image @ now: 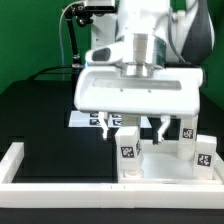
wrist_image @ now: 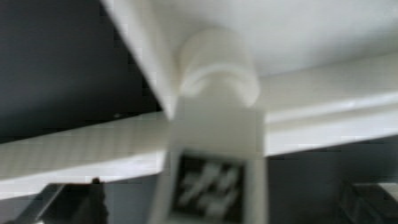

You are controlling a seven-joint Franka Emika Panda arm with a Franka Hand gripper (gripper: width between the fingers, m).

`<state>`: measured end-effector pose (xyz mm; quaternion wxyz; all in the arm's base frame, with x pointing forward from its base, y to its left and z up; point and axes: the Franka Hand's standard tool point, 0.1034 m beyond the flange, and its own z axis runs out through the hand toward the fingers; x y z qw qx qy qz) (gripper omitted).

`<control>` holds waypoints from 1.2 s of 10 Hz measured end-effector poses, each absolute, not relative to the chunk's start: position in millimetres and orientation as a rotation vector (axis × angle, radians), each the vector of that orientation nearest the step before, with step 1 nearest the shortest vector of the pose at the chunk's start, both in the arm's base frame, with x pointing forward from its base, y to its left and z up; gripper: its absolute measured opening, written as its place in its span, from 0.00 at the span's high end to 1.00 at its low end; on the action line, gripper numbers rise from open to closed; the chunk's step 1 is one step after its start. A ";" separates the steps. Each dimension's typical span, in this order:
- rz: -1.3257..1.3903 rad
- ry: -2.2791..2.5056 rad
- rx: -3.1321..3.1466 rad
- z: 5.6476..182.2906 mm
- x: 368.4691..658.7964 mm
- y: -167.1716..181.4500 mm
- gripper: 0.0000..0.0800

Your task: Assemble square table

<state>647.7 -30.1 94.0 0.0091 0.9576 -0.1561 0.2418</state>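
The white square table panel (image: 160, 166) lies at the exterior view's lower right, with four white tagged legs standing on it. Two legs stand at its left side, and two more (image: 185, 131) (image: 203, 151) stand at the right. My gripper (image: 132, 127) is open just above a left leg, with a dark fingertip (image: 105, 125) on each side of it and not touching it. In the wrist view that leg (wrist_image: 214, 150) runs up to a round corner socket (wrist_image: 222, 68) of the panel (wrist_image: 329, 40). It lies midway between my gripper's (wrist_image: 222, 205) spread fingertips (wrist_image: 71, 200).
Long white bars (image: 60, 186) frame the black work surface at the front and the exterior view's left. The marker board (image: 88, 118) lies behind the gripper. A black cable and the arm's base stand at the back.
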 end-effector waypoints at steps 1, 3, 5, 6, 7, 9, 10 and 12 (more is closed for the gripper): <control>0.689 -0.511 3.029 101.4 649.6 -36.6 0.19; 0.558 -0.557 3.093 110.9 658.0 -44.8 0.19; 0.259 -0.629 3.190 110.2 659.1 -31.4 0.19; 0.174 -0.659 3.207 109.5 665.3 -26.4 0.19; 0.044 -0.695 3.221 103.7 668.6 -19.3 0.19; 0.059 -0.692 3.210 90.6 677.5 -16.6 0.19; 0.059 -0.692 3.207 87.5 674.7 -19.2 0.19; 0.056 -0.707 3.200 84.0 671.9 -17.7 0.19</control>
